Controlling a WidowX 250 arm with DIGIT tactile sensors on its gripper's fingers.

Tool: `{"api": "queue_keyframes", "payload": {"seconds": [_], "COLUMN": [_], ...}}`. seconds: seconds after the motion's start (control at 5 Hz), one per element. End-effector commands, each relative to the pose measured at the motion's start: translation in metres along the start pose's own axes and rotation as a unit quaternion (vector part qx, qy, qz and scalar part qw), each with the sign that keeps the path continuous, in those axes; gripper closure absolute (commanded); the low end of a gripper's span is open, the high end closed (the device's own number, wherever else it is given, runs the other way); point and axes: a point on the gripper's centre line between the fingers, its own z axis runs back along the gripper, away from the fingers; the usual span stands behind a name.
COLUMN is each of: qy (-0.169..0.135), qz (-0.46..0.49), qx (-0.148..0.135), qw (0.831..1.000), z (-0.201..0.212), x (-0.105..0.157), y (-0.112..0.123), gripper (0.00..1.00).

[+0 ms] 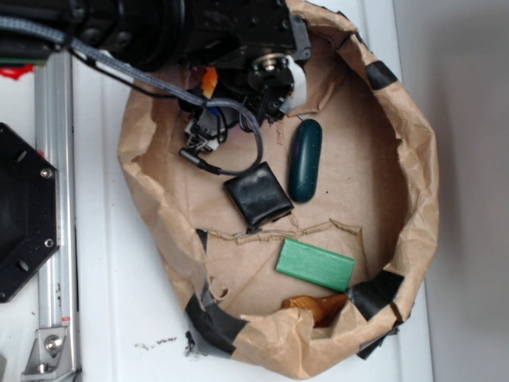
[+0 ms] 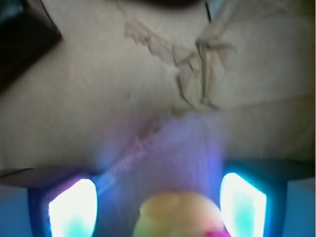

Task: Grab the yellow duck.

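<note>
**Duck between my pads, nothing pinched yet**

I am hanging over the floor of the brown paper bag (image 1: 413, 159), and in my wrist view the yellow duck (image 2: 180, 216) is sitting low in the frame, between my two glowing fingertips (image 2: 74, 210). My gripper (image 2: 158, 210) is standing spread: there is a gap showing on each side of the duck's round head, so I am judging that I am touching nothing.

In the exterior view my arm is covering most of the duck, so I am relying on the blurred wrist picture alone.

What I am worrying about: the head is smooth and rounded, and if I am closing too high on it, the toy is likely squirting out downward or forward. The duck is also looking nearer my right-of-frame pad, so one pad may be striking first and nudging it sideways. The crumpled paper below could be snagging a fingertip if I am descending too far. The black square pad (image 1: 258, 193) and dark green oblong (image 1: 305, 159) are lying well apart from this.
</note>
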Motion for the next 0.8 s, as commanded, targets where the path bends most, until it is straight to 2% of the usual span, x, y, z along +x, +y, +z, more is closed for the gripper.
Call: {"api": "queue_keyframes", "payload": {"seconds": [0.0, 0.4, 0.6], "qy": [-0.012, -0.024, -0.016], "qz": [0.005, 0.013, 0.018], "qx": [0.029, 0.044, 0.046], "qw": [1.0, 0.999, 0.999], "z": [0.012, 0.024, 0.02], "x": [-0.002, -0.002, -0.005], "y": [0.001, 0.002, 0.004], "gripper": [1.0, 1.0, 1.0]}}
